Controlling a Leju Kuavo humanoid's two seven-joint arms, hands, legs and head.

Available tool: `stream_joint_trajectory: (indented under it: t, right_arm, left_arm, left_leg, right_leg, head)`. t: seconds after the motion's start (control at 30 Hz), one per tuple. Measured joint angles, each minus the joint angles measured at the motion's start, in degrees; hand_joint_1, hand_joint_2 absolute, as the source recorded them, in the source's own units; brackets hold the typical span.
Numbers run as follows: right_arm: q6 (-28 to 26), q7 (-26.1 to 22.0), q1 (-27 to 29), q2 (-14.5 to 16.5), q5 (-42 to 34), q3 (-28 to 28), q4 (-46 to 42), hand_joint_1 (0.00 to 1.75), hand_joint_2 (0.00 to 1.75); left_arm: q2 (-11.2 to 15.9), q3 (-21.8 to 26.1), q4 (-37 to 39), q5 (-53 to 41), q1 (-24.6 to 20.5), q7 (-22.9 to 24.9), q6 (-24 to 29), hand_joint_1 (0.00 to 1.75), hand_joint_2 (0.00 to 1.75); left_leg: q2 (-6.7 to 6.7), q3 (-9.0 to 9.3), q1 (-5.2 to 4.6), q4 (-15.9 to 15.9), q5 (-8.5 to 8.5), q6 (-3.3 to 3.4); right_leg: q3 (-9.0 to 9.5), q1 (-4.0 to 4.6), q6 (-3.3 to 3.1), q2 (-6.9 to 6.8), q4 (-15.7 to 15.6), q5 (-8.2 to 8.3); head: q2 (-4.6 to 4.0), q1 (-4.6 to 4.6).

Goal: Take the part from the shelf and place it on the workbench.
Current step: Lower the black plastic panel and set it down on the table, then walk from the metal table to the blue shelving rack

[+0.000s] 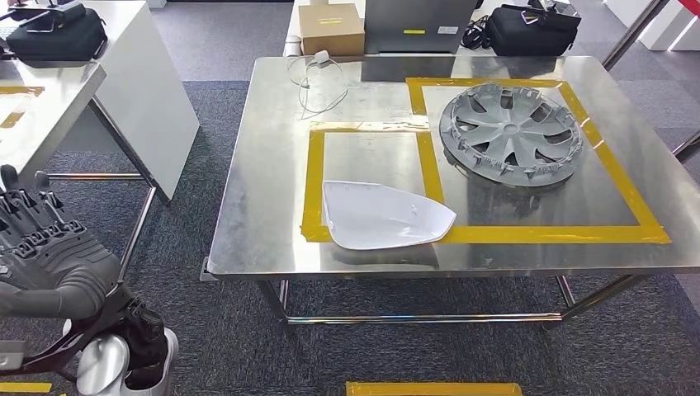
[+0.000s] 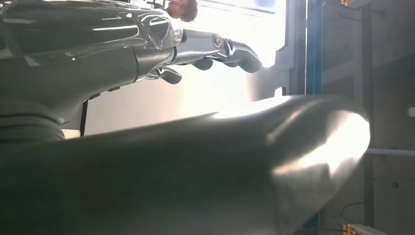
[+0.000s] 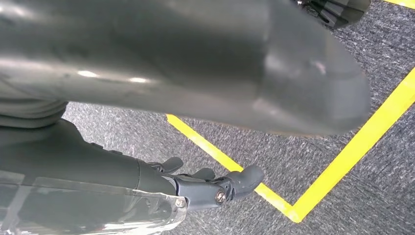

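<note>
White plastic mirror-cover part [image 1: 384, 216] at steel workbench [image 1: 264, 198] front edge, grey hubcap [image 1: 510, 132] toward back right; my left hand [image 2: 205, 54] and right hand [image 3: 210, 188] empty, fingers apart

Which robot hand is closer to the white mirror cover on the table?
Probably left. The left hand hangs low beside the workbench, off to the left of the white mirror cover. The right hand hangs over carpet with yellow floor tape, no cover nearby.
</note>
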Motion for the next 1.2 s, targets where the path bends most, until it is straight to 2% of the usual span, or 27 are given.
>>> stream_joint_trajectory:
  t: [0.17,0.27,0.3,0.33,0.4,0.43,0.47,0.5,0.53,0.6,0.63,0.67,0.77,0.8,0.83,0.9,0.93,0.97,1.0,1.03,1.1,1.13,1.17,1.2]
  right_arm:
    - [0.1,0.2,0.0,0.1,0.0,0.0,0.0,0.00,0.00]
    - [0.1,0.4,0.0,0.2,0.0,0.0,0.0,0.00,0.00]
    - [0.1,0.4,0.0,0.2,0.0,0.0,0.0,0.00,0.00]
    - [0.2,0.5,0.0,0.2,0.0,0.0,0.0,0.00,0.00]
    - [0.2,0.6,0.0,0.1,0.0,0.0,0.0,0.00,0.00]
    - [0.2,0.7,0.1,0.1,0.0,0.0,0.0,0.00,0.00]
    - [0.2,0.8,0.1,0.1,0.0,0.0,0.0,0.00,0.00]
    - [0.3,0.9,0.1,0.1,0.0,0.0,0.0,0.00,0.00]
    - [0.3,0.9,0.1,0.0,0.0,0.0,0.0,0.00,0.00]
    - [0.3,1.0,0.0,-0.1,-0.1,0.0,0.0,0.00,0.00]
    - [0.3,1.0,-0.1,-0.2,-0.1,0.0,0.0,0.00,0.00]
    - [0.3,1.0,-0.1,-0.2,-0.1,0.0,0.0,0.00,0.00]
    - [0.3,0.9,-0.1,-0.2,-0.3,-0.1,0.0,0.00,0.00]
    - [0.3,0.9,-0.1,-0.1,-0.3,-0.1,0.0,0.00,0.00]
    - [0.3,0.9,-0.1,-0.1,-0.4,-0.1,0.0,0.00,0.00]
    - [0.2,0.8,-0.1,-0.1,-0.5,-0.2,0.0,0.00,0.00]
    - [0.2,0.8,0.0,0.0,-0.5,-0.2,0.0,0.00,0.00]
    - [0.2,0.8,0.0,-0.1,-0.6,-0.3,0.0,0.00,0.00]
    - [0.1,0.8,0.0,-0.1,-0.6,-0.4,0.0,0.00,0.00]
    - [0.1,0.8,0.0,-0.1,-0.6,-0.4,0.0,0.00,0.00]
    - [0.1,0.8,0.0,-0.1,-0.7,-0.6,-0.1,0.00,0.00]
    - [0.0,0.8,0.0,-0.1,-0.7,-0.7,-0.1,0.00,0.00]
    - [0.0,0.8,0.0,-0.1,-0.7,-0.8,-0.1,0.00,0.00]
    - [-0.1,0.8,0.0,0.0,-0.7,-0.8,-0.1,0.00,0.00]
  left_arm:
    - [0.1,0.5,-0.3,0.1,0.3,0.0,-0.6,0.00,0.00]
    - [-0.1,0.9,-0.5,0.2,0.3,0.0,-1.3,0.00,0.00]
    - [-0.2,1.0,-0.6,0.2,0.3,0.0,-1.4,0.00,0.00]
    - [-0.3,1.1,-0.7,0.2,0.3,0.0,-1.5,0.00,0.00]
    - [-0.4,1.3,-0.7,0.2,0.3,0.0,-1.7,0.00,0.00]
    - [-0.4,1.3,-0.7,0.2,0.4,0.0,-1.8,0.00,0.00]
    - [-0.4,1.4,-0.6,0.3,0.4,0.0,-1.9,0.00,0.00]
    - [-0.4,1.5,-0.5,0.4,0.4,0.0,-2.1,0.00,0.00]
    - [-0.4,1.6,-0.4,0.6,0.4,0.0,-2.3,0.00,0.00]
    - [-0.5,1.8,-0.3,0.7,0.4,0.0,-2.8,0.00,0.00]
    - [-0.5,1.8,-0.2,0.8,0.4,0.1,-3.0,0.00,0.00]
    - [-0.5,1.9,-0.1,0.8,0.4,0.1,-3.1,0.00,0.00]
    - [-0.6,1.9,0.1,1.0,0.4,0.1,-3.2,0.00,0.00]
    - [-0.6,2.0,0.1,1.0,0.4,0.1,-3.2,0.00,0.00]
    - [-0.6,2.0,0.1,1.0,0.4,0.1,-3.3,0.00,0.00]
    - [-0.6,2.1,0.3,1.1,0.5,0.1,-3.6,0.00,0.00]
    - [-0.6,2.1,0.4,1.2,0.6,0.1,-3.7,0.00,0.00]
    - [-0.5,2.1,0.5,1.2,0.7,0.1,-3.9,0.00,0.00]
    - [-0.5,2.1,0.6,1.2,0.8,0.1,-4.0,0.00,0.00]
    - [-0.5,2.1,0.7,1.2,0.8,0.1,-4.0,0.00,0.00]
    - [-0.6,2.1,0.7,1.3,0.6,0.1,-4.1,0.00,0.00]
    - [-0.6,2.1,0.8,1.3,0.5,0.1,-4.2,0.00,0.00]
    - [-0.6,2.1,0.8,1.4,0.4,0.1,-4.2,0.00,0.00]
    - [-0.6,2.2,0.8,1.5,0.4,0.1,-4.2,0.00,0.00]
  left_leg:
    - [-0.03,0.00,-0.35,0.2,-0.20,0.42]
    - [0.04,0.34,-0.10,-0.3,0.27,1.16]
    - [0.14,0.54,0.07,-0.7,0.55,1.46]
    - [0.26,0.71,0.22,-1.0,0.81,1.73]
    - [0.40,0.66,0.11,-1.1,1.01,1.93]
    - [0.42,0.59,0.02,-1.1,1.07,1.96]
    - [0.42,0.53,-0.06,-1.0,1.13,1.94]
    - [0.41,0.50,-0.11,-1.0,1.20,1.87]
    - [0.38,0.49,-0.13,-1.0,1.27,1.77]
    - [0.33,0.39,-0.21,-0.7,1.35,1.39]
    - [0.32,0.29,-0.27,-0.5,1.42,1.08]
    - [0.32,0.19,-0.28,-0.4,1.53,0.72]
    - [0.24,-0.21,-0.03,-0.3,1.78,-0.49]
    - [0.21,-0.68,0.09,0.5,0.81,-0.90]
    - [0.19,-1.56,0.22,2.5,-1.03,-1.29]
    - [0.23,-4.25,0.61,9.8,-6.22,-2.00]
    - [0.25,-5.39,0.81,13.5,-8.20,-2.25]
    - [0.27,-5.68,1.00,15.7,-9.22,-2.39]
    - [0.30,-4.73,1.15,15.4,-9.14,-2.46]
    - [0.32,-2.44,1.26,12.7,-8.18,-2.47]
    - [0.31,4.09,1.32,3.3,-5.82,-2.39]
    - [0.25,6.39,1.21,-0.2,-5.03,-2.19]
    - [0.17,7.55,1.06,-2.1,-4.64,-1.90]
    - [0.09,7.60,0.85,-2.5,-4.48,-1.52]
  right_leg:
    - [0.12,-0.29,0.45,0.00,-0.1,0.06]
    - [0.11,-0.35,0.88,-0.01,0.1,-0.21]
    - [-0.38,-0.27,0.87,-0.03,1.3,-1.18]
    - [-1.38,-0.19,0.79,-0.04,3.8,-2.81]
    - [-4.55,0.02,0.57,-0.06,11.6,-7.02]
    - [-5.86,0.10,0.49,-0.06,15.1,-8.43]
    - [-6.26,0.20,0.36,-0.06,16.7,-8.85]
    - [-5.48,0.29,0.15,-0.06,15.8,-8.17]
    - [-3.51,0.36,-0.10,-0.07,12.6,-6.64]
    - [1.24,0.50,-0.61,-0.05,4.1,-3.72]
    - [2.66,0.61,-0.80,-0.02,1.3,-2.91]
    - [3.23,0.76,-0.99,0.02,0.1,-2.60]
    - [2.74,0.96,-1.94,-0.05,0.0,-1.71]
    - [2.46,0.84,-2.36,-0.14,-0.1,-1.26]
    - [2.04,0.67,-2.68,-0.24,-0.2,-0.77]
    - [0.89,0.56,-2.94,-0.41,-0.2,0.16]
    - [0.23,0.56,-2.90,-0.48,-0.2,0.61]
    - [-0.41,0.54,-2.82,-0.54,-0.1,1.08]
    - [-1.00,0.51,-2.69,-0.59,-0.1,1.54]
    - [-1.52,0.45,-2.53,-0.60,-0.1,1.99]
    - [-2.23,0.38,-2.00,-0.56,-0.1,2.85]
    - [-2.43,0.39,-1.63,-0.53,-0.1,3.27]
    - [-2.54,0.40,-1.22,-0.53,-0.2,3.68]
    - [-2.62,0.37,-0.77,-0.53,-0.3,4.12]
  head:
    - [0.00,-0.02]
    - [0.00,-0.01]
    - [0.00,0.05]
    - [0.00,0.20]
    - [0.00,0.44]
    - [0.00,0.52]
    - [0.00,0.54]
    - [0.00,0.56]
    - [0.00,0.57]
    - [0.00,0.56]
    - [0.00,0.53]
    - [0.00,0.49]
    - [0.00,0.46]
    - [0.00,0.36]
    - [0.00,0.21]
    - [0.00,-0.10]
    - [0.00,-0.15]
    - [0.00,-0.15]
    - [0.00,-0.15]
    - [0.00,-0.16]
    - [0.00,-0.23]
    - [0.00,-0.26]
    - [0.00,-0.32]
    - [0.00,-0.35]
